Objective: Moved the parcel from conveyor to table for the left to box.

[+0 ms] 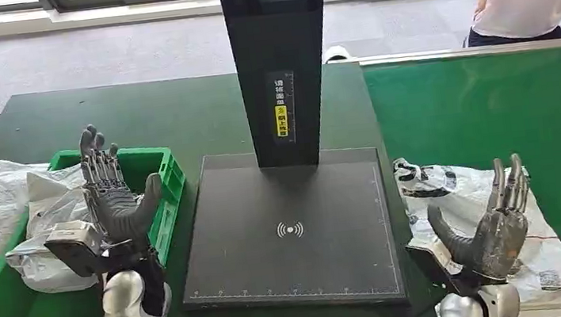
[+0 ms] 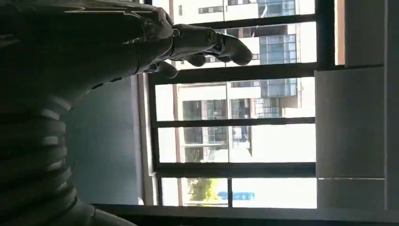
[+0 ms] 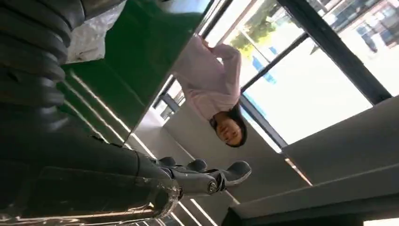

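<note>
The parcel (image 1: 475,212) is lying flat on the green conveyor (image 1: 495,110), near its close edge and just right of the black scanner. It is a crumpled white plastic bag with black print, partly hidden behind a raised hand. The box (image 1: 157,212) is sitting on the table (image 1: 177,114) at the left: a green crate already holding what look like other white bagged parcels.
</note>
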You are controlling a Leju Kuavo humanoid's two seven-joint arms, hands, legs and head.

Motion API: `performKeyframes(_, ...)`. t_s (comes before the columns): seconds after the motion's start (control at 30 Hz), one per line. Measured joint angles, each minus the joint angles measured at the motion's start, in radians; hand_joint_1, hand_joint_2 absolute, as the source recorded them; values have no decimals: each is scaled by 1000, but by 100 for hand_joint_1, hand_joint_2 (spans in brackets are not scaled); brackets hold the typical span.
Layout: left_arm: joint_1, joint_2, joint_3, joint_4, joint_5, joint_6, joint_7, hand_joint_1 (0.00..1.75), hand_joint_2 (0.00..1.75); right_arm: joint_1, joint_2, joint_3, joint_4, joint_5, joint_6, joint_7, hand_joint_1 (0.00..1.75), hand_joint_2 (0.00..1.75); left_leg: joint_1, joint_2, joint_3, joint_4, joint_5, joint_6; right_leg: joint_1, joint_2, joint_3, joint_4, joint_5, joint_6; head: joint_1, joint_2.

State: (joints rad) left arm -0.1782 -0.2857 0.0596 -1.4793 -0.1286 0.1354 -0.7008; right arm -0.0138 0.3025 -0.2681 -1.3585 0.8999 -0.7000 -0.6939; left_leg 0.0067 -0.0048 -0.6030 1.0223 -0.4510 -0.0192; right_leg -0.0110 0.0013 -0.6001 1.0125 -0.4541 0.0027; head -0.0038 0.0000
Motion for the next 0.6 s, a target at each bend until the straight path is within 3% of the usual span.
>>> performKeyframes(0.2, 16, 4, -34, -8, 2, -2, 0, 0, 175, -19, 1, -56, 33, 17, 0, 2, 0, 175, 0, 0, 0, 0, 0, 0, 1, 0, 0, 0, 0, 0, 0, 0)
performKeyframes(0.43, 59, 8, -37, -35, 28, -82, 0, 0, 175, -96, 9, -236, 103, 382, 0, 134, 0, 175, 0, 0, 0, 0, 0, 0, 0, 0, 0, 0, 0, 0, 0, 0)
performKeyframes(0.6, 100, 10, -36, -77, 30, -95, 0, 0, 175, -150, 6, -350, 208, 451, 0, 226, 0, 175, 0, 0, 0, 0, 0, 0, 0, 0, 0, 0, 0, 0, 0, 0)
